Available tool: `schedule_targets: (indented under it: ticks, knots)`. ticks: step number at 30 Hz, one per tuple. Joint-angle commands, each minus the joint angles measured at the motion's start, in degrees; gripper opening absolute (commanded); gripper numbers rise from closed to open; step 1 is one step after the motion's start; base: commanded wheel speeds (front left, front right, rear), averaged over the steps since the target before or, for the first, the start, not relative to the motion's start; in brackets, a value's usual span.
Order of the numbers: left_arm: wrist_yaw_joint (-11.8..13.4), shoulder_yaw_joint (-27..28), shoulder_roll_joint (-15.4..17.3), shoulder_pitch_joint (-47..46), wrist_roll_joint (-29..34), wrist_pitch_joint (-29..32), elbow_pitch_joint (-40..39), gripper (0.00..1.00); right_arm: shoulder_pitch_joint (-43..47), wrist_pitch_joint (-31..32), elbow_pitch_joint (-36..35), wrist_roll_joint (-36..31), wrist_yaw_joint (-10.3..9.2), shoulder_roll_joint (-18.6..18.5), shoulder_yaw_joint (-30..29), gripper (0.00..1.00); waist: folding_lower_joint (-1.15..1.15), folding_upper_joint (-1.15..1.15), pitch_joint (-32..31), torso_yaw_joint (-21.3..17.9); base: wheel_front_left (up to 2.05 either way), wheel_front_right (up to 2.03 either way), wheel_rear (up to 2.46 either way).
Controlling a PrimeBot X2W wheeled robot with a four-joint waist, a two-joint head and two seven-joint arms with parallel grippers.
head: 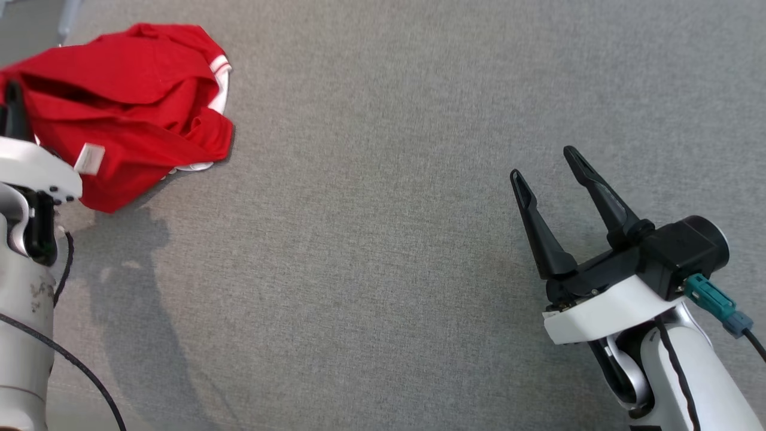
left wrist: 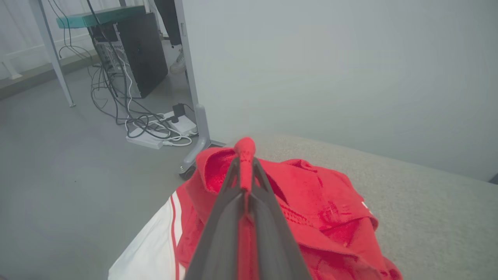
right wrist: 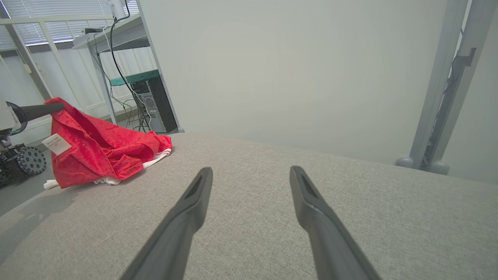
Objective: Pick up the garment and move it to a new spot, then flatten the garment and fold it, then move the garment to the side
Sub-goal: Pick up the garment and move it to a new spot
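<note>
The left claw (left wrist: 245, 163) is pinched shut on a fold of the crumpled red garment (head: 125, 108) at the far left corner of the desk (head: 383, 269), the right claw (head: 541, 161) sits wide open, so step 1 looks begun, and next I think it needs lifting to a new spot.

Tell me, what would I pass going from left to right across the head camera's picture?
Left gripper, shut on the cloth's left edge → red garment → bare grey surface → right gripper, open → teal plug on its wrist.
</note>
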Motion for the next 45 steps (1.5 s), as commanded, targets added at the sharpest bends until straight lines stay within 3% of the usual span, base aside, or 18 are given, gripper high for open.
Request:
schedule_targets:
  ticks: [1, 11, 19, 25, 30, 37, 39, 40, 41, 45]
  knots:
    - [-0.5, -0.5, 0.3, 0.2, 0.8, -1.4, -3.1, 0.0, 0.6, -1.1, 0.9, 0.7, -0.02, 0.2, -0.3, 1.0, 0.0, 0.0, -3.5, -0.4, 0.0, 0.0, 0.0]
    - [0.3, -4.9, -0.6, 3.8, 5.8, -2.2, -24.4, 0.0, 2.1, -4.8, 4.8, 3.0, -0.02, 1.9, -1.2, 1.0, 0.0, 0.0, -11.8, -4.4, 0.0, 0.0, 0.0]
    - [2.0, -7.2, -1.8, 7.3, 5.9, 4.8, -43.2, 0.0, 2.7, -6.8, 6.5, 4.4, -0.02, 2.7, -1.9, 1.0, 0.0, 0.0, -15.0, -12.1, 0.0, 0.0, 0.0]
    - [1.6, -12.4, -4.6, 10.6, 5.7, 11.3, -53.4, 0.0, 3.2, -8.1, 6.8, 4.9, -0.02, 2.9, -3.6, 1.0, 0.0, 0.0, -15.0, -19.2, 0.0, 0.0, 0.0]
    - [1.8, -19.1, -9.9, 13.1, 6.2, 14.0, -56.2, 0.0, 3.1, -9.0, 6.7, 5.7, -0.02, 3.0, -5.4, 1.0, 0.0, 0.0, -13.8, -24.9, 0.0, 0.0, 0.0]
    - [3.1, -28.1, -14.4, 15.6, 5.9, 11.9, -50.1, 0.0, 2.3, -9.8, 7.2, 7.0, -0.02, 3.0, -7.6, 1.0, 0.0, 0.0, -12.3, -31.7, 0.0, 0.0, 0.0]
    - [3.5, -31.0, -14.9, 16.2, 6.1, 11.1, -47.3, 0.27, 2.3, -10.0, 7.4, 7.3, -0.02, 3.0, -8.1, 1.0, 0.0, 0.0, -12.1, -32.8, 0.0, 0.0, 0.0]
    - [3.7, -32.2, -14.9, 16.5, 5.9, 10.9, -45.8, 0.6, 2.3, -10.1, 7.5, 7.4, -0.02, 3.0, -8.3, 1.0, 0.0, 0.0, -12.0, -33.2, 0.0, 0.0, 0.0]
    - [3.6, -33.9, -15.0, 16.7, 6.0, 11.4, -44.2, 1.0, 2.4, -10.2, 7.6, 7.6, -0.02, 3.0, -8.4, 1.0, 0.0, 0.0, -11.9, -33.5, 0.0, 0.0, 0.0]
    - [1.9, -38.9, -15.1, 17.4, 4.5, 16.4, -38.7, 1.0, 2.5, -10.3, 7.8, 7.8, -0.02, 3.0, -8.8, 1.0, 0.0, 0.0, -11.7, -33.6, 0.0, 0.0, 0.0]
